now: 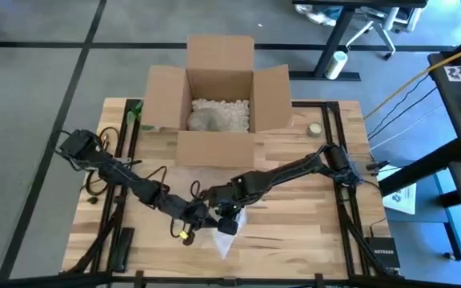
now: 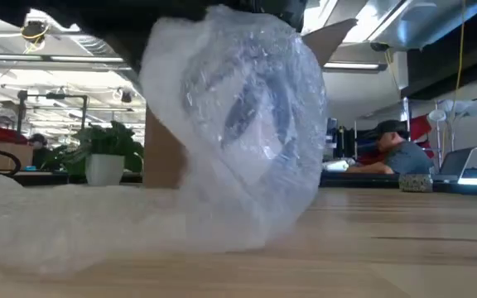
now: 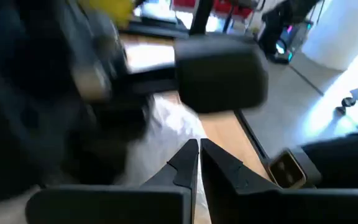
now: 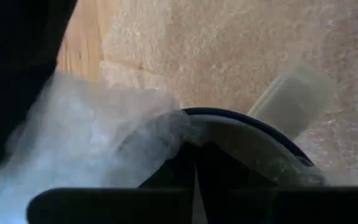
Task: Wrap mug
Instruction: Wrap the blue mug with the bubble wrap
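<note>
The right gripper [image 4: 194, 180] is reaching into the mug's mouth, wrapping half done. The left gripper [image 3: 199, 163], pinched together beside it, probably must fold the loose bubble wrap [image 2: 222, 207] under.

Clear, glossy plastic bubble wrap [image 2: 238, 124] covers a smooth glazed mug [image 4: 253, 134] on matt wooden table [image 1: 294, 232].

Open-plan office: desks [image 2: 437, 178], seated person [image 2: 392, 153], plant [image 2: 106, 149].
</note>
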Robot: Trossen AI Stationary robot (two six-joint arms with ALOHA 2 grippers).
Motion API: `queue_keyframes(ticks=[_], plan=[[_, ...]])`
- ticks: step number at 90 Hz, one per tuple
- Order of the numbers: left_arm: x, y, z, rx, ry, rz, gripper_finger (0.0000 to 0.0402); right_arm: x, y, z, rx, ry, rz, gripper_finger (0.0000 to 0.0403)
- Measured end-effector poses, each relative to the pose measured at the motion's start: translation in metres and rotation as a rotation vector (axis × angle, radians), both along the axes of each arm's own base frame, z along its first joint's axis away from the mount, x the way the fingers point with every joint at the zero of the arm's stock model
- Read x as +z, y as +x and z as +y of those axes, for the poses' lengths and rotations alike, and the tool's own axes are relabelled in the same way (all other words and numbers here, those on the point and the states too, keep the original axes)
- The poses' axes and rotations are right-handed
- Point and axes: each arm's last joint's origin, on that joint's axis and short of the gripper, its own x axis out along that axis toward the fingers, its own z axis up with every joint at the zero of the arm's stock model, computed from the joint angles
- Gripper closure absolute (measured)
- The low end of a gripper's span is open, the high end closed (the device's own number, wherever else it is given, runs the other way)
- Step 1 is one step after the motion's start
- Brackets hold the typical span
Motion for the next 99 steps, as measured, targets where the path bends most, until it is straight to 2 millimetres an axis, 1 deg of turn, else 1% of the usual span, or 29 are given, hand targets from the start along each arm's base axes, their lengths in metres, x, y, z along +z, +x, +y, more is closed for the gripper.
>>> queue_keyframes(ticks=[9, 17, 25, 29, 42, 49, 54, 58, 67, 78, 99], plan=[[-0.001, 0.002, 0.005, 0.027, 0.004, 0.013, 0.0401, 0.0, 0.0, 0.0, 0.004, 0.017, 0.006, 0.0403], [-0.007, 0.003, 0.008, 0.05, -0.013, 0.059, 0.0401, 0.0, -0.001, 0.001, 0.0, 0.031, 0.016, 0.0403], [-0.013, 0.005, 0.009, 0.053, -0.012, 0.084, 0.0401, 0.006, -0.001, 0.001, -0.017, 0.016, 0.028, 0.0403], [-0.016, 0.006, 0.008, 0.054, -0.01, 0.092, 0.0401, 0.011, -0.001, 0.001, -0.027, -0.012, 0.03, 0.0403], [-0.017, 0.006, 0.008, 0.062, -0.012, 0.092, 0.0402, 0.036, -0.006, 0.004, -0.041, -0.097, 0.066, 0.0403], [-0.017, 0.007, 0.008, 0.055, -0.011, 0.095, 0.0402, 0.048, -0.006, 0.004, -0.069, -0.157, 0.045, 0.0403], [-0.018, 0.007, 0.01, 0.059, -0.01, 0.097, 0.0402, 0.055, -0.01, 0.006, -0.082, -0.216, 0.058, 0.0403], [-0.018, 0.007, 0.01, 0.06, -0.011, 0.098, 0.0402, 0.061, -0.01, 0.009, -0.088, -0.249, 0.036, 0.0403], [-0.018, 0.009, 0.013, 0.068, -0.013, 0.096, 0.0402, 0.07, -0.008, 0.02, -0.049, -0.213, -0.032, 0.0403], [-0.017, 0.009, 0.013, 0.074, -0.015, 0.087, 0.0402, 0.067, -0.01, 0.026, -0.018, -0.182, -0.009, 0.0403], [-0.012, 0.008, 0.012, 0.07, -0.024, 0.063, 0.0402, 0.049, -0.014, 0.023, -0.041, -0.195, 0.053, 0.0403]])
